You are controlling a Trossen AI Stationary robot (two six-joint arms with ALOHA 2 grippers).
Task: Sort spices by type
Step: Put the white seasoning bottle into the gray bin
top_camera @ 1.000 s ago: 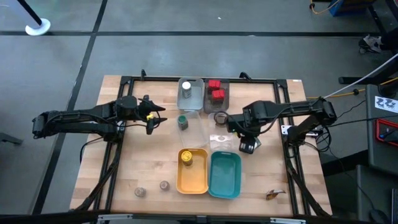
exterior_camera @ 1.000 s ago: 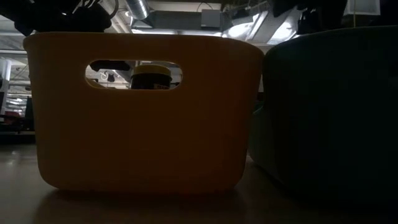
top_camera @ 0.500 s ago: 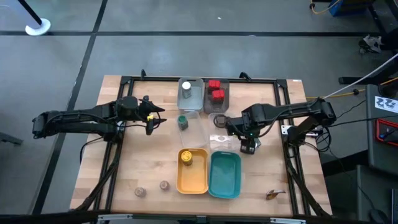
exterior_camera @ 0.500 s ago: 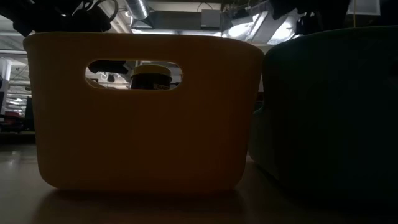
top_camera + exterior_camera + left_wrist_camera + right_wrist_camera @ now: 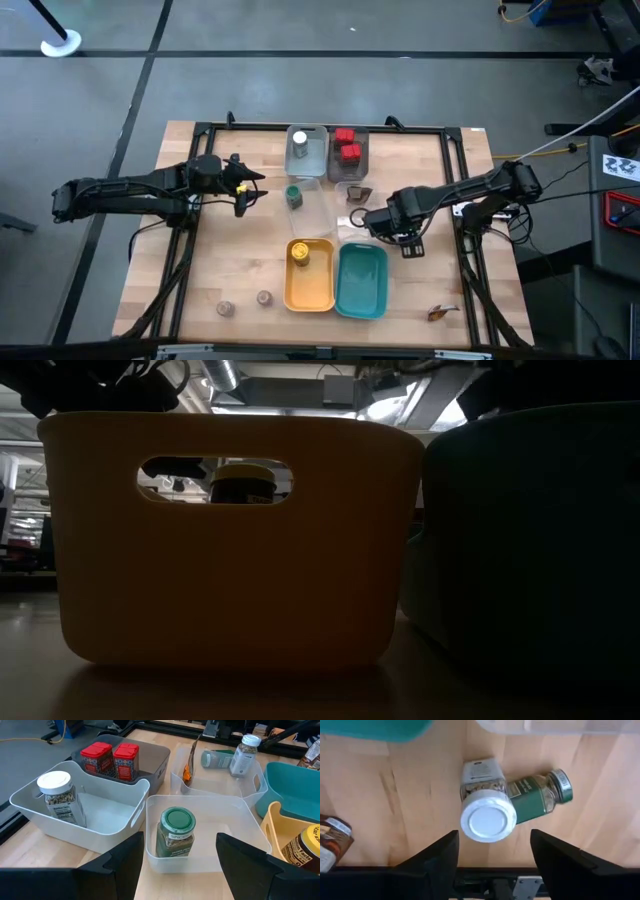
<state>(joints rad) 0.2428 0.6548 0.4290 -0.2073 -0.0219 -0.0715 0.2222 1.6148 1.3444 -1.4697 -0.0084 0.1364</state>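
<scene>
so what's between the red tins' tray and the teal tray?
A clear tray holding an orange packet, with a lying green jar and an upright white-lidded jar on the table beyond it; left wrist view shows it.

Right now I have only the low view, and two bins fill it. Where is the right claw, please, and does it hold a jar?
Observer: The right claw is open and holds nothing. It is above a white-lidded jar that stands on the table near the teal bin.
Operator: Is something else close to that jar?
Observer: Yes, a green-labelled jar lies on its side right beside it.
Operator: And the left claw?
Observer: The left claw is open too, in front of a clear bin with one green-lidded jar inside.
</scene>
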